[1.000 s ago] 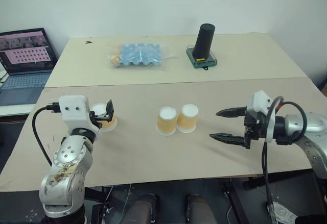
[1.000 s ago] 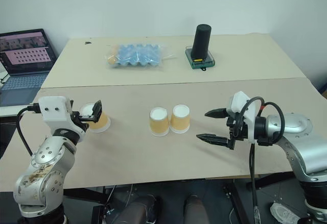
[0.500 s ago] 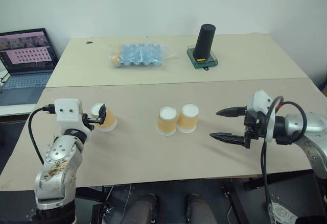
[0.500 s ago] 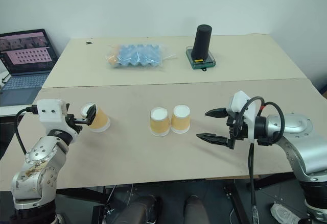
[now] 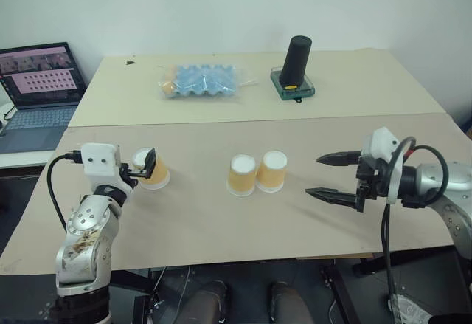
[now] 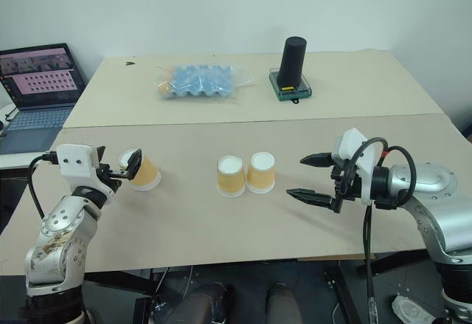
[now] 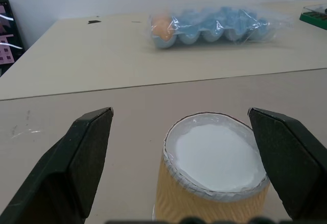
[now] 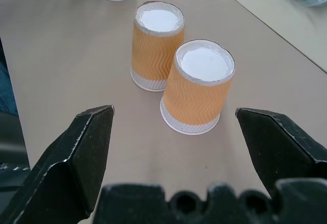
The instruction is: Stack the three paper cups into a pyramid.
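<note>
Cups: three orange-tan paper cups stand upside down on the brown table [image 5: 221, 228], none stacked. One cup [image 7: 214, 183] sits between the black fingers [image 7: 84, 155] of the left pincer [image 5: 144, 166], which stand spread apart on either side of it with a clear gap on the left only; the cup is not gripped. The other two cups [image 5: 242, 175] [image 5: 271, 171] stand touching side by side, well apart from the left pincer and just ahead of the right pincer [image 5: 330, 177]. The right pincer hangs above the table with its fingers wide apart, pointing at this pair, holding nothing. Beyond both pincers, on the far table, lie a blue egg tray [image 5: 199, 79] in clear plastic and a tall black cylinder [image 5: 297, 61] on a green base. A laptop [image 5: 35, 88] sits outside the left pincer.
</note>
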### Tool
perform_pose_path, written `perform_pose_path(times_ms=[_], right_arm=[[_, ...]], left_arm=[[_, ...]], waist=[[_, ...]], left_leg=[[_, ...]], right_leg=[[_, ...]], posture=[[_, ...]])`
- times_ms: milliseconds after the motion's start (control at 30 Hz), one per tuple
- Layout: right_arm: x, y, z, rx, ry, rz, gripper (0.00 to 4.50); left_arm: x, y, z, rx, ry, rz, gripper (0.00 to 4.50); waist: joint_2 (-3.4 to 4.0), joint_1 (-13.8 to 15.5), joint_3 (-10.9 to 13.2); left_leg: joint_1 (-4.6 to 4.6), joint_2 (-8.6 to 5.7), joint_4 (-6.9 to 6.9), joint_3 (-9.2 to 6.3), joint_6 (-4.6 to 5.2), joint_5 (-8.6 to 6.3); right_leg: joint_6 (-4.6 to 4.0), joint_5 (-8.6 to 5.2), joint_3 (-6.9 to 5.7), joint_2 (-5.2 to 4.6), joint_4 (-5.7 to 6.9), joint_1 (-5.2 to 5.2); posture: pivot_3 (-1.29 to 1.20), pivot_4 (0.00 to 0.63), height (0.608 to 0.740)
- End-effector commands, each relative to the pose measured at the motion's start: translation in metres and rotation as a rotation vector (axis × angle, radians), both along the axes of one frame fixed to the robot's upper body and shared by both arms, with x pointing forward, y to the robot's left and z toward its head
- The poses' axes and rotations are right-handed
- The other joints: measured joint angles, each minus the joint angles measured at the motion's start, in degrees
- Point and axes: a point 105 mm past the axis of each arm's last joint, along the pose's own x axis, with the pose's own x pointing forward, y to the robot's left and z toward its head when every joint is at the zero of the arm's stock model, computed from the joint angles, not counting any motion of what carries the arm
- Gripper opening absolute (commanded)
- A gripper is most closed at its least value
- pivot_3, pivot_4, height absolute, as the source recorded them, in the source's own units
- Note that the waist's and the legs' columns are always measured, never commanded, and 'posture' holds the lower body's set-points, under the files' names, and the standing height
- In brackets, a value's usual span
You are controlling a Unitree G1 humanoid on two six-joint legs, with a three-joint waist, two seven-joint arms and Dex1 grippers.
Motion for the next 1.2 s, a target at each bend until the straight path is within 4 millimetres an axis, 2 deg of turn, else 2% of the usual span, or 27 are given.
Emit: perform_pose_path(times_ms=[33, 433, 700, 1100, 1200], right_arm=[[0.000, -0.003, 0.009, -0.009, -0.057, -0.012, 4.45], [0.002, -0.004, 0.006, -0.008, -0.046, -0.021, 4.45], [0.003, -0.006, 0.003, -0.015, -0.042, -0.029, 4.45], [0.004, -0.007, 0.004, -0.014, -0.046, -0.035, 4.45], [0.003, -0.005, 0.007, -0.008, -0.051, -0.027, 4.45]], left_arm=[[-0.004, -0.003, 0.007, -0.029, -0.050, -0.028, 4.50], [-0.011, -0.008, 0.016, -0.038, -0.085, -0.058, 4.50], [-0.011, -0.014, 0.037, -0.023, -0.151, -0.072, 4.50], [-0.015, -0.005, 0.023, -0.022, -0.096, -0.041, 4.50], [-0.014, -0.003, 0.011, -0.013, -0.049, -0.039, 4.50]], waist=[[0.00, 0.0, 0.0], [-0.03, -0.1, 0.0], [-0.04, -0.1, 0.0], [-0.04, -0.2, 0.0], [-0.04, -0.2, 0.0]], left_leg=[[0.00, 0.00, 0.00, 0.00, 0.00, 0.00], [-0.16, 0.00, 0.00, 0.00, 0.02, -0.02], [-0.21, 0.00, 0.00, 0.00, 0.02, -0.02], [-0.22, -0.01, 0.00, 0.00, 0.04, -0.03], [-0.22, 0.00, 0.00, 0.00, 0.04, -0.03]], right_leg=[[0.00, 0.00, 0.00, 0.00, 0.00, 0.00], [0.00, 0.00, -0.01, 0.01, -0.02, -0.14], [-0.01, 0.00, -0.01, 0.01, -0.02, -0.18], [0.00, 0.00, 0.00, 0.01, -0.04, -0.20], [0.00, 0.00, 0.00, 0.02, -0.03, -0.21]], posture=[[0.00, 0.150, 0.728], [0.00, 0.150, 0.728], [0.00, 0.150, 0.728], [0.00, 0.150, 0.728], [0.00, 0.150, 0.728]])
